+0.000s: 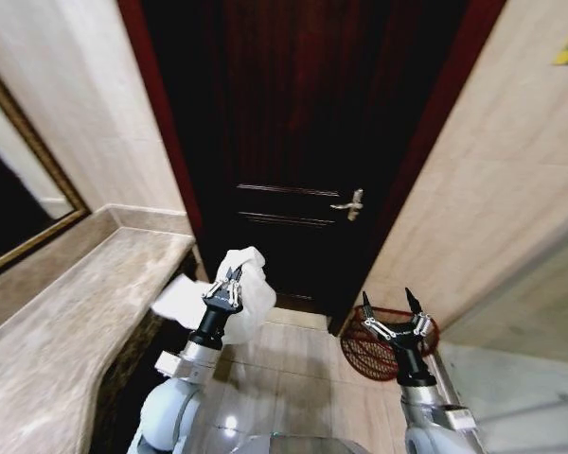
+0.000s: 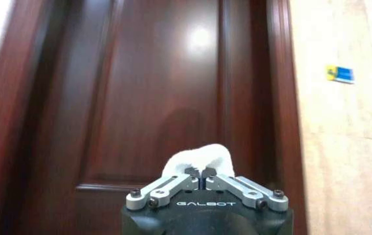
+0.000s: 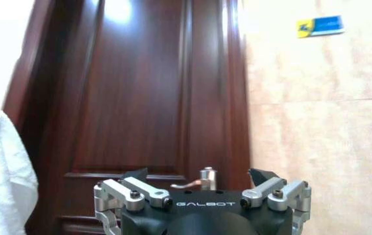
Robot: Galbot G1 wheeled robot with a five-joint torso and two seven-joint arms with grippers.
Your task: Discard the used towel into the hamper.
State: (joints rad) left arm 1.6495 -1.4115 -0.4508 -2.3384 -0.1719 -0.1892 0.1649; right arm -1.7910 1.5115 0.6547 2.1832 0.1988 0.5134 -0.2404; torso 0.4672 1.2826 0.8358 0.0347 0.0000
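— What's ahead?
— A dark glossy wooden door (image 1: 303, 142), a veined marble surface (image 1: 66, 331) at left.
— The hamper?
— Red-brown open-weave round basket (image 1: 364, 345) on the floor, behind the right gripper (image 1: 390, 310), fingers wide.
— The towel?
— Soft white cloth (image 1: 251, 284), pinched in the left gripper (image 1: 229, 280).

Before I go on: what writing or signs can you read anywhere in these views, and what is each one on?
"GALBOT": on the left gripper body, which is shut on the towel.
"GALBOT": on the open right gripper body.
Blue and yellow sticker on the tiled wall: too blurred to read.
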